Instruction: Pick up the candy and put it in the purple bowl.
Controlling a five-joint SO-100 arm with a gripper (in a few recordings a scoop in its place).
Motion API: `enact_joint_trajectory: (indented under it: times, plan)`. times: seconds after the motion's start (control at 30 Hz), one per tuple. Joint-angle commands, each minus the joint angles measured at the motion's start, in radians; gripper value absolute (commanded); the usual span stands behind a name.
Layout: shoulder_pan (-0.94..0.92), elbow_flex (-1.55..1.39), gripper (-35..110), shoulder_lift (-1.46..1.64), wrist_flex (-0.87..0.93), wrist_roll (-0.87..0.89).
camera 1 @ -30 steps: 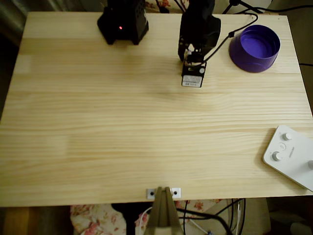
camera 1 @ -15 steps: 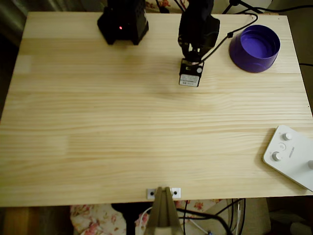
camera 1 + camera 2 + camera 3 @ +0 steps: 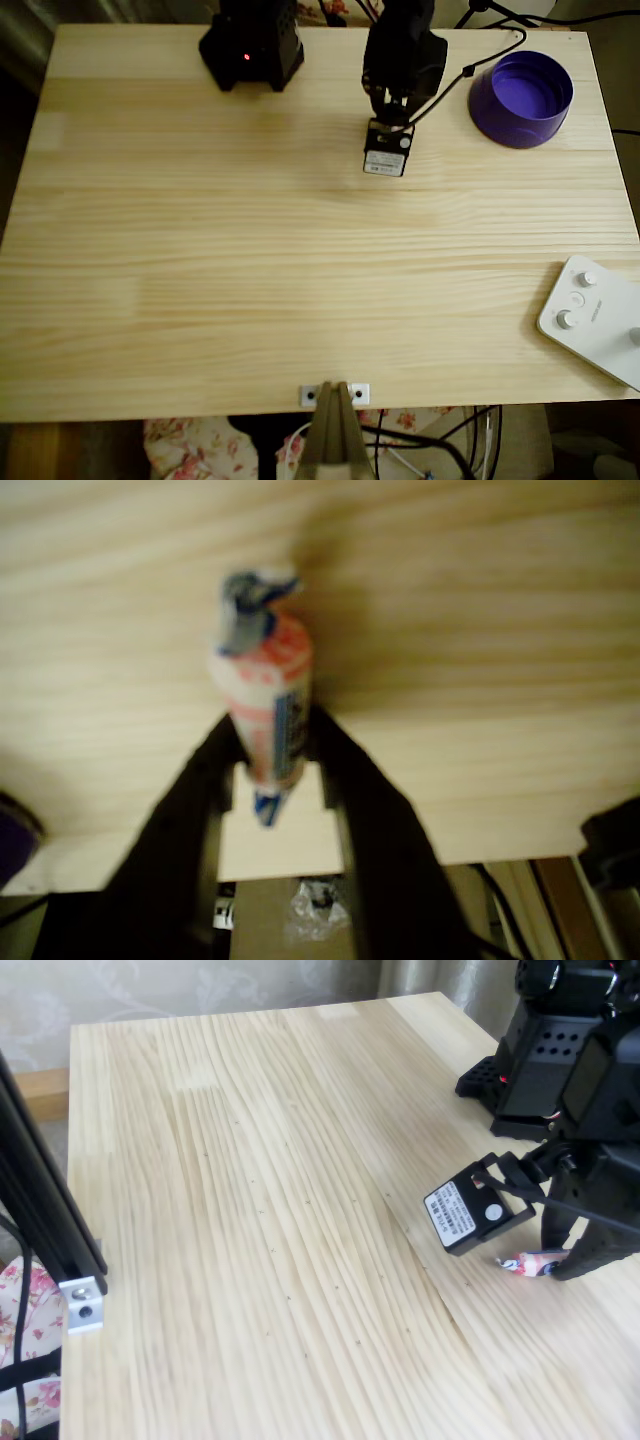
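Note:
In the wrist view the candy (image 3: pixel 265 705), pinkish with a twisted blue end, stands between the two black fingers of my gripper (image 3: pixel 275 730), which is shut on it just above the wooden table. The fixed view shows the same candy (image 3: pixel 530 1261) sticking out of the gripper (image 3: pixel 550 1263) close to the tabletop. Seen from overhead, the wrist's black camera block (image 3: pixel 388 155) covers the gripper and the candy. The purple bowl (image 3: pixel 500 118) sits at the table's far right corner, to the right of the arm, and nothing shows inside it.
A white device with buttons (image 3: pixel 597 318) lies at the right front edge. The arm's black base (image 3: pixel 252 45) stands at the back, and a cable (image 3: pixel 470 70) runs from the arm past the bowl. A metal bracket (image 3: pixel 335 393) is clamped to the front edge.
In the overhead view the wrist has stayed in about the same place over the table. The bowl and the white device have not moved.

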State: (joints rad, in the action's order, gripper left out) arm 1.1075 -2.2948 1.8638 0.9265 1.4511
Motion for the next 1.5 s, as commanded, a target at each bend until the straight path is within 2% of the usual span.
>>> enact_joint_trajectory:
  times: [0.0, 0.2, 0.4, 0.7, 1.1, 1.47]
  plan:
    - [0.003, -0.003, 3, 0.109, 0.029, 0.005]
    - [-0.011, -0.023, 3, 0.189, 0.069, -0.018]
    - [-0.006, -0.014, 4, 0.330, 0.107, -0.120]
    - [0.023, 0.235, 3, 0.330, 0.163, -0.347]
    - [0.146, 0.775, 3, -0.055, 0.209, -0.572]
    - [0.264, 1.072, 3, -0.334, 0.255, -0.581]
